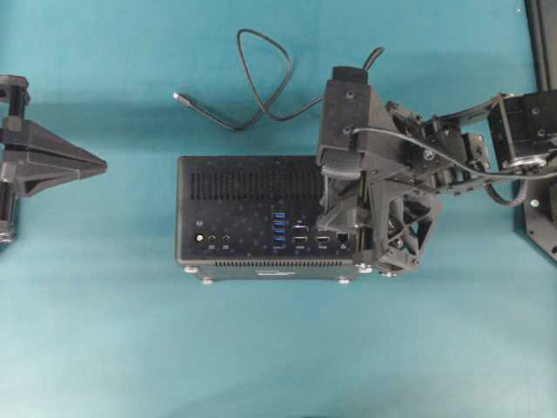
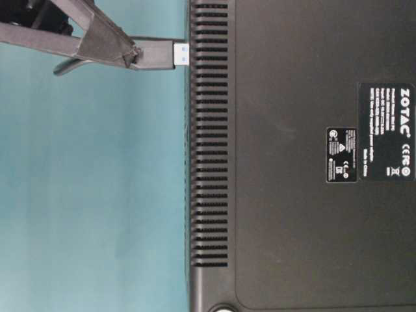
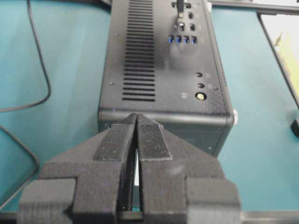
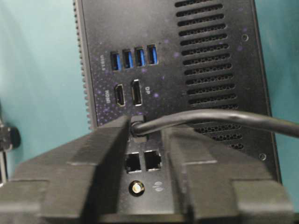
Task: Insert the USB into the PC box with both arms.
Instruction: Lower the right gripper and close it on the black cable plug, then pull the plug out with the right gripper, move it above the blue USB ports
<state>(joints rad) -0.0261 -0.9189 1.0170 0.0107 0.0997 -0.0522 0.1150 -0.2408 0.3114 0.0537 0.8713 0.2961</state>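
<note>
Fingers [image 4: 147, 140] of right arm clamp the USB [image 4: 138, 127] above the PC box [image 1: 235, 187] port face. Left fingers [image 3: 136, 140] pressed together, empty, beside box end on bench [image 1: 278, 348].

Plain teal tabletop [image 1: 104, 331], evenly lit

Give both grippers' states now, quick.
Left gripper: shut, holding nothing.
Right gripper: shut on the small black moulded USB plug, above the black rectangular PC box.
</note>
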